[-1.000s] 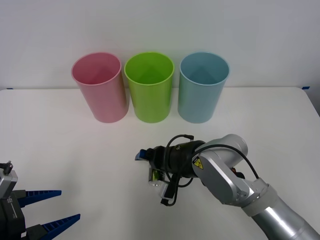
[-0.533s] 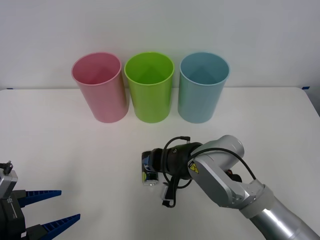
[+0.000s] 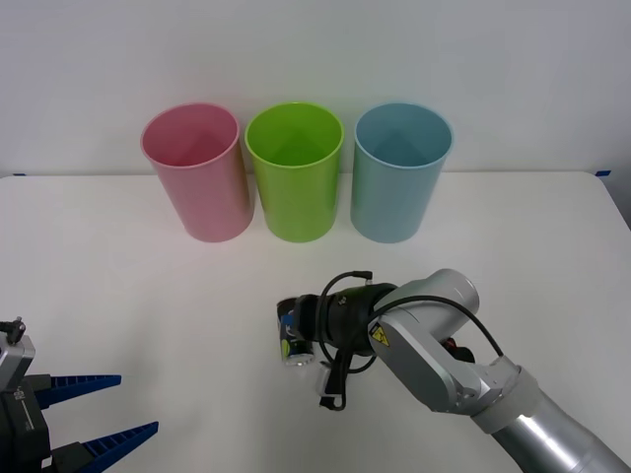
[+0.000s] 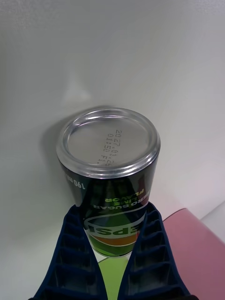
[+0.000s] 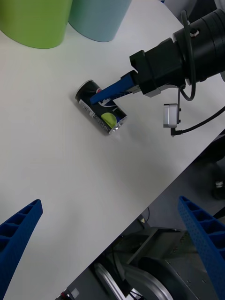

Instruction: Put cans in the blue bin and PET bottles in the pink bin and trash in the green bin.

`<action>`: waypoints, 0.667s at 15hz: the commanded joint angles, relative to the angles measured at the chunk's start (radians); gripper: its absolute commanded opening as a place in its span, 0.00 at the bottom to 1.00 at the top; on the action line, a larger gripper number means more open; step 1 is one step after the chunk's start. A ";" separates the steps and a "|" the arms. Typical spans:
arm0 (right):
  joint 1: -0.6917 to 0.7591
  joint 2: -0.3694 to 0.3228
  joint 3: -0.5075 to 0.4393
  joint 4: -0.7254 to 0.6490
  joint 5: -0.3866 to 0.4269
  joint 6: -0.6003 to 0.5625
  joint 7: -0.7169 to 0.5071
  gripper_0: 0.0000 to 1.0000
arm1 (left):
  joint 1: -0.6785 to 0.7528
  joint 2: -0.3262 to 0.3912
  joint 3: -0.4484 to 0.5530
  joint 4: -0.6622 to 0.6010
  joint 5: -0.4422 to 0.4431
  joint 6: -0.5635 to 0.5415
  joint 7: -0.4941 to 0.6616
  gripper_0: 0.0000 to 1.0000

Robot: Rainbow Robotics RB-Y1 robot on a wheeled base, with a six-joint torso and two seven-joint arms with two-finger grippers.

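Right gripper (image 3: 293, 337) clamped on can (image 3: 294, 345), blue fingers (image 4: 150, 253) pressed on either side of can's black body. Can lay on its side on white table (image 3: 148, 315), silver end (image 4: 108, 141) pointing toward wrist. Pink bin (image 3: 197, 172), green bin (image 3: 295, 172), blue bin (image 3: 399, 172) stood in row well beyond gripper, apart from can. Left gripper (image 3: 104, 409) parked low at near table edge, fingers (image 5: 18, 229) spread wide, holding nothing.

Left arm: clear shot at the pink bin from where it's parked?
Probably yes: left pincer sits open at the near table edge, with bare tabletop up to the pink bin; the can lies off to the side.
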 commanded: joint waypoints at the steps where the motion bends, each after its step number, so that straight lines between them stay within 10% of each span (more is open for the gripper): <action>1: 0.001 -0.005 -0.022 -0.003 -0.055 0.000 0.006 0.00 | 0.000 0.000 0.000 0.000 0.000 0.000 0.000 1.00; 10: 0.008 -0.132 -0.142 -0.117 -0.494 0.000 0.021 0.00 | 0.000 0.000 0.000 0.000 0.000 0.000 0.000 1.00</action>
